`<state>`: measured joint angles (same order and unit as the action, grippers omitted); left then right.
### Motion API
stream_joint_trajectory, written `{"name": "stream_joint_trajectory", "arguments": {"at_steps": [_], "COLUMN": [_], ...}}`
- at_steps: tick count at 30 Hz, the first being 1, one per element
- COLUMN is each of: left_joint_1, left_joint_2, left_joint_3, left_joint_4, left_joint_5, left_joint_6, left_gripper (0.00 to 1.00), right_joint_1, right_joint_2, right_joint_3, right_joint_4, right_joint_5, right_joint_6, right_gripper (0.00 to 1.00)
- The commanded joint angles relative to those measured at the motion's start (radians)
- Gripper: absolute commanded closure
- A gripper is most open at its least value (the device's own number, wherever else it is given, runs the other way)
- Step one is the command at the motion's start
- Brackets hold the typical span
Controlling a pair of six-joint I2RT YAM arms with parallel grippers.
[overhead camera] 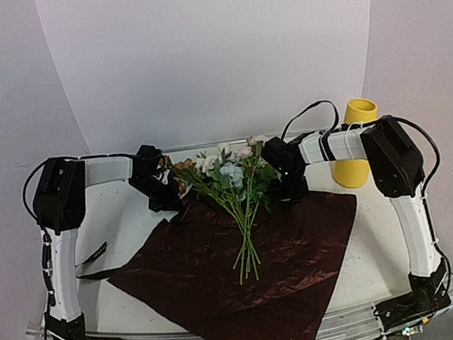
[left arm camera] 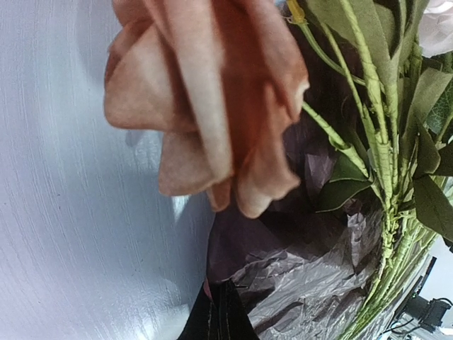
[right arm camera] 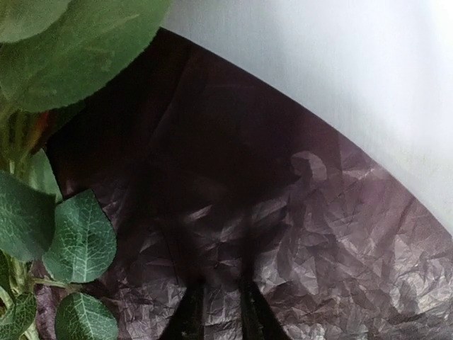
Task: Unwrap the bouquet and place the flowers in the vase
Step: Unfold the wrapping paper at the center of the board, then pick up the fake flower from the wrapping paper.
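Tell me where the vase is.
In the top view, the vase stands at the far right, partly hidden behind the right arm, right of the flowers.

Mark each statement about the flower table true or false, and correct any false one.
1. The dark red wrap lies spread open on the table. True.
2. The vase is mustard yellow. True.
3. The flowers stand in the vase. False: they lie on the wrap.
4. The black ribbon is tied round the stems. False: it lies loose on the table, left of the wrap.
5. The left gripper is shut. True.
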<state>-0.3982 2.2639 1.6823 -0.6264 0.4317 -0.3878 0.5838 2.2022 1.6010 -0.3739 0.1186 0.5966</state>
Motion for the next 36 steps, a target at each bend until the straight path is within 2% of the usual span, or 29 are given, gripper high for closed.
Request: {"name": "stream_joint_trajectory", "arguments": {"at_steps": [1,7,15,17,21,26,31,36], "left_joint_1": [0.015,0.038,0.072,0.076,0.076,0.075,0.065,-0.018], "left_joint_2": [0.041,0.113,0.197,0.204,0.149,0.024,-0.097,-0.214], "left_joint_3": [0.037,0.108,0.242,0.252,0.205,0.136,0.095,0.048], "left_joint_4": [0.01,0.01,0.01,0.01,0.011,0.011,0.011,0.011], "left_joint_5": [-0.052,-0.059,-0.035,-0.015,-0.01,-0.039,-0.07,-0.15], "left_joint_6": [0.015,0.009,-0.007,-0.011,-0.018,-0.011,-0.021,-0.017], "left_gripper": [1.0,1.0,1.0,0.96,0.77,0.63,0.6,0.57], "right_joint_1": [-0.026,-0.044,-0.059,-0.059,-0.059,-0.059,-0.059,-0.059], "right_joint_2": [0.075,0.137,0.159,0.141,0.084,0.015,-0.057,-0.146], "right_joint_3": [0.034,0.094,0.189,0.2,0.196,0.169,0.145,0.078], "right_joint_4": [-0.074,-0.08,-0.084,-0.083,-0.081,-0.071,-0.056,-0.023], "right_joint_5": [-0.003,-0.027,-0.067,-0.068,-0.071,-0.078,-0.103,-0.147], "right_joint_6": [0.008,-0.007,-0.014,-0.014,-0.024,-0.035,-0.058,-0.055], "right_gripper": [0.9,0.92,0.85,0.82,0.75,0.73,0.71,0.7]}}
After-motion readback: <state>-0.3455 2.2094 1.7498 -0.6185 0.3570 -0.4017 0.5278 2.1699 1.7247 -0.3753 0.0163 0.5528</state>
